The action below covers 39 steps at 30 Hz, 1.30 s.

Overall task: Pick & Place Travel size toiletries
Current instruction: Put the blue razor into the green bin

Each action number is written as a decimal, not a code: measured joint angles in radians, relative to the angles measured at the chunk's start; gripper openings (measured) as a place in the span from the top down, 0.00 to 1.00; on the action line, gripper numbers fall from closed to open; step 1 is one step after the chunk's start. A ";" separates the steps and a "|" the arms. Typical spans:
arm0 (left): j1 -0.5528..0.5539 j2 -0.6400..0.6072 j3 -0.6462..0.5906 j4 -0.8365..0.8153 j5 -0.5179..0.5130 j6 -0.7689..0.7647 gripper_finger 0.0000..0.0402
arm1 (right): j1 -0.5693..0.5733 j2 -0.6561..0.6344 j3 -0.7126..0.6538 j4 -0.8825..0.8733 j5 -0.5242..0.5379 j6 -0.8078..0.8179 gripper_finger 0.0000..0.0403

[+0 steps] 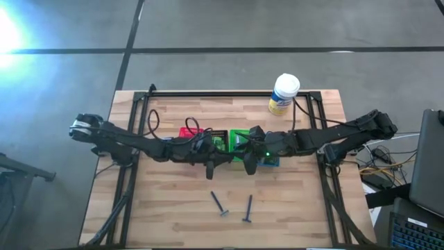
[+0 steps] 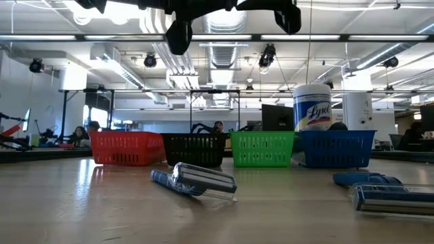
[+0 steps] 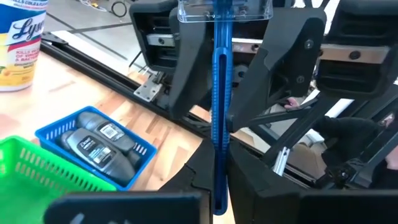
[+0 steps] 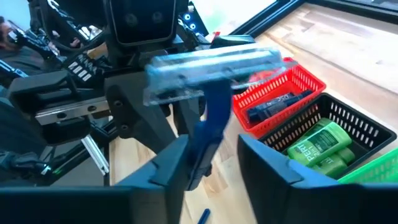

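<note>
Only my left gripper is shut on a blue T-shaped razor with a clear cap. My left gripper [image 1: 210, 169] [image 3: 216, 202] and my right gripper [image 1: 248, 165] [image 4: 200, 177] hang close together above the near side of the basket row, raised off the table. The left's razor [image 3: 219, 93] sticks out beyond the fingers. Two more razors lie flat on the wood nearer the near edge [image 1: 220, 203] [image 1: 248, 208]; the low view shows them in front [image 2: 193, 181] [image 2: 393, 196]. My left gripper pinches the razor's blue handle at its tail end [image 3: 217, 180] between the two fingers. The handle runs straight out along the fingers, capped head [image 3: 224, 9] farthest out, lifted clear. My right gripper is still open, closing its two fingers around the same razor. The capped head [image 4: 211, 65] sits crosswise beyond them, slightly tilted, lifted clear.
Four small baskets stand in a row: red [image 2: 126, 148] with dark tubes [image 4: 273, 106], black [image 2: 195, 149] with green bottles [image 4: 317, 146], green [image 2: 263, 149], blue [image 3: 93, 146] with grey bottles. A white yellow-labelled canister [image 1: 283, 94] stands behind them. A dark frame edges the table.
</note>
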 joint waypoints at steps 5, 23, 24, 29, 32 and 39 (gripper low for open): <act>0.009 0.000 -0.001 -0.013 -0.003 0.013 0.93 | -0.012 0.001 -0.002 0.002 -0.005 -0.014 0.83; 0.006 -0.021 -0.001 -0.322 -0.133 0.039 0.46 | -0.223 0.047 -0.037 -0.267 -0.090 0.201 0.92; 0.005 -0.029 -0.001 -0.381 -0.119 0.038 0.44 | -0.242 0.067 -0.039 -0.282 -0.112 0.208 0.92; 0.006 -0.059 -0.002 -0.641 -0.003 0.061 0.40 | -0.312 0.203 -0.035 -0.282 -0.266 0.232 0.92; 0.006 -0.081 -0.002 -0.745 0.058 0.069 0.41 | -0.334 0.280 -0.023 -0.278 -0.324 0.272 0.90; 0.029 -0.132 -0.003 -0.905 0.057 0.156 0.42 | -0.344 0.376 0.000 -0.263 -0.427 0.366 0.81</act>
